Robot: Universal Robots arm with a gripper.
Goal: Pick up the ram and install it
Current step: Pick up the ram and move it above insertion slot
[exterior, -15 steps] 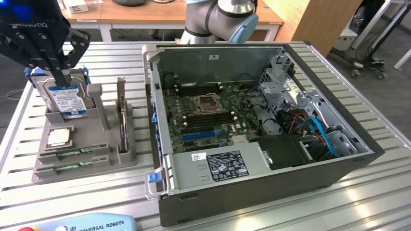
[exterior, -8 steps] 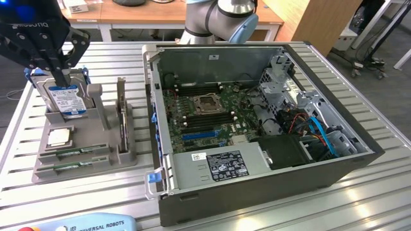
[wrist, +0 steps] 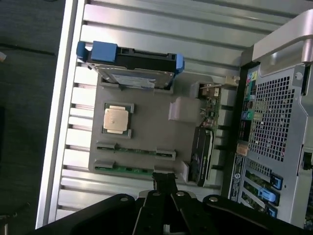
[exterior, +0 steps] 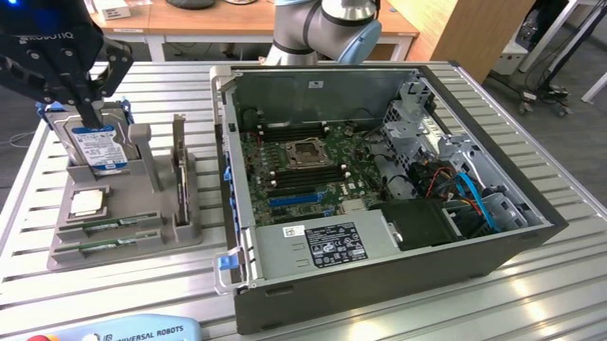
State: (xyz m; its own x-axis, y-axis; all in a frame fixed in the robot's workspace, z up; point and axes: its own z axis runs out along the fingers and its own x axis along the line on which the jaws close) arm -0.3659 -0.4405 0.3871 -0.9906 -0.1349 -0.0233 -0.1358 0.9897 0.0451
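Claw is pressed together and pinching nothing. It hangs high over the nearer part of the grey holder, on the stick and chip side. The holder sits on the slatted worktop, at the exterior view's left of the open PC case.

Ram stands on its long edge in a slot at the holder's near end. A twin stick sits in the next slot, nearer again, and the processor chip is just beyond them. Both sticks are seated, neither lifted. Can't tell which of the two is meant. In the wrist view the closed tips point toward the holder's stick end, w/ the ram and twin close by.

Step in hand, as I read it, is the approach for the pick; nothing grabbed yet. To do it well, imo:
- Spread the claw before going down.
- Centre over the stick's mid-length, fingers across the thin faces, not the ends.
- Descend square so the tips clear the slot walls and the neighbour stick.
- Pinch lightly, b/c the board is thin.
- Lift straight up so it doesn't bind.
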